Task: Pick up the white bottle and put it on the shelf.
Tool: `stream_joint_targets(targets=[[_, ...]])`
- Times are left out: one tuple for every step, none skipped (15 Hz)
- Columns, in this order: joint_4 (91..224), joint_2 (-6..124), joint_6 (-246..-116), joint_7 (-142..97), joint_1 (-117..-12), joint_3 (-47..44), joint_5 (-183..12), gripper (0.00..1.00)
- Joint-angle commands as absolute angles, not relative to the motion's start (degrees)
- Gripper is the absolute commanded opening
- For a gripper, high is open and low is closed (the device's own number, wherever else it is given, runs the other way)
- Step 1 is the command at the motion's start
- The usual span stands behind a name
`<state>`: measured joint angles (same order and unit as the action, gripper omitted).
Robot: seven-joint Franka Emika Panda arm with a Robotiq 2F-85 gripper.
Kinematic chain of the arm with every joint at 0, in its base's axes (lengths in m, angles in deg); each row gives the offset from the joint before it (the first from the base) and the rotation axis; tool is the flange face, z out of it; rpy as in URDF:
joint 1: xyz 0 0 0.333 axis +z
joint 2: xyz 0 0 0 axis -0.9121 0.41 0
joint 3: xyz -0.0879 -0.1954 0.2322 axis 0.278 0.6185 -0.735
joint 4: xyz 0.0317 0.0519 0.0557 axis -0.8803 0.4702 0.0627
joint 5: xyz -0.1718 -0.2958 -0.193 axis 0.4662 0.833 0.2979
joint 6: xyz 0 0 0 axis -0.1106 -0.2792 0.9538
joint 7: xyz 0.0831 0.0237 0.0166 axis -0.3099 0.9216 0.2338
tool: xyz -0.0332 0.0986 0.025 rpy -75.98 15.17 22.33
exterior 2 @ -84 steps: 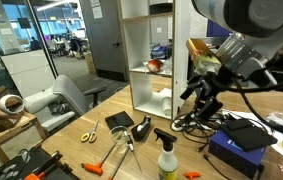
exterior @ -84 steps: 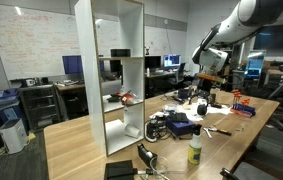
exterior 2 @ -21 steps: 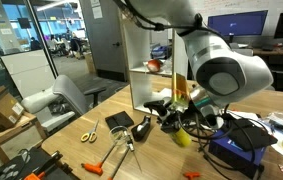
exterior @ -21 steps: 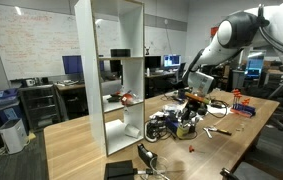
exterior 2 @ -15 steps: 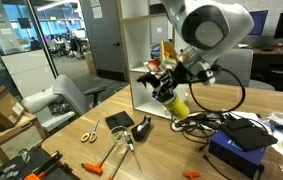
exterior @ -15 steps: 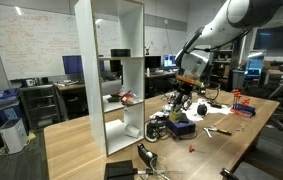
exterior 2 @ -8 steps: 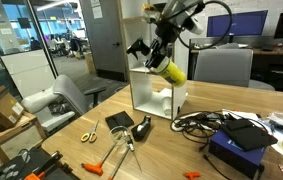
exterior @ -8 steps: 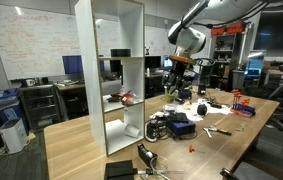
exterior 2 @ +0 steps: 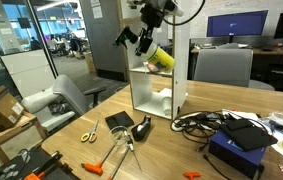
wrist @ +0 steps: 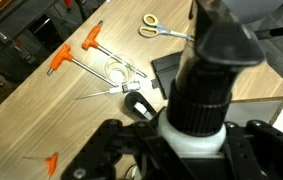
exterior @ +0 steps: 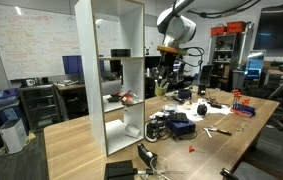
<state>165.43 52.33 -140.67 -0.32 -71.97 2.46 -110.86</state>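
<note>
My gripper [exterior 2: 149,38] is shut on the white bottle [exterior 2: 162,58] and holds it high above the table, tilted, its yellow-green body right in front of a middle compartment of the shelf [exterior 2: 182,70]. In an exterior view the gripper [exterior: 167,66] and the bottle [exterior: 162,85] hang in the air beside the tall white shelf [exterior: 112,70], apart from it. The wrist view looks down the bottle [wrist: 194,138]: a black ribbed top over a white part, clamped in the gripper [wrist: 188,152] between the black fingers [wrist: 109,150].
Below on the wooden table [wrist: 41,110] lie orange-handled tools [wrist: 76,57], scissors [wrist: 161,25] and a black flat object [wrist: 171,72]. Cables and a blue box [exterior 2: 243,138] sit near the shelf. An orange item [exterior: 127,98] rests in a middle compartment.
The arm has lifted the bottle from near table height and carried it up and across toward the shelf. The grip has closed on it.
</note>
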Motion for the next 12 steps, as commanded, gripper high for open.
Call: stream_joint_targets(targets=[[158.42, 52.01, -137.6, 3.35, -69.56, 0.64, -106.57, 0.03], [156.81, 52.41, -137.05, 3.59, -68.91, 0.12, -105.69, 0.03], [155.01, 53.03, -136.61, 3.8, -68.22, -0.49, -104.83, 0.03], [153.46, 53.59, -136.3, 3.84, -67.59, -1.06, -104.2, 0.03], [151.99, 54.23, -136.05, 3.81, -66.96, -1.61, -103.72, 0.03], [150.81, 54.64, -135.85, 3.74, -66.39, -2.1, -103.29, 0.03], [149.56, 55.34, -135.87, 3.57, -65.83, -2.59, -103.05, 0.03], [148.51, 55.85, -135.98, 3.32, -65.33, -3.03, -102.95, 0.03], [147.47, 56.4, -135.96, 3.14, -64.88, -3.4, -102.97, 0.03], [146.44, 57.09, -135.96, 3.03, -64.45, -3.74, -102.97, 0.03], [145.36, 57.86, -136.12, 2.84, -63.98, -4.09, -102.99, 0.03], [144.38, 58.63, -136.5, 2.38, -63.59, -4.46, -103.1, 0.03]])
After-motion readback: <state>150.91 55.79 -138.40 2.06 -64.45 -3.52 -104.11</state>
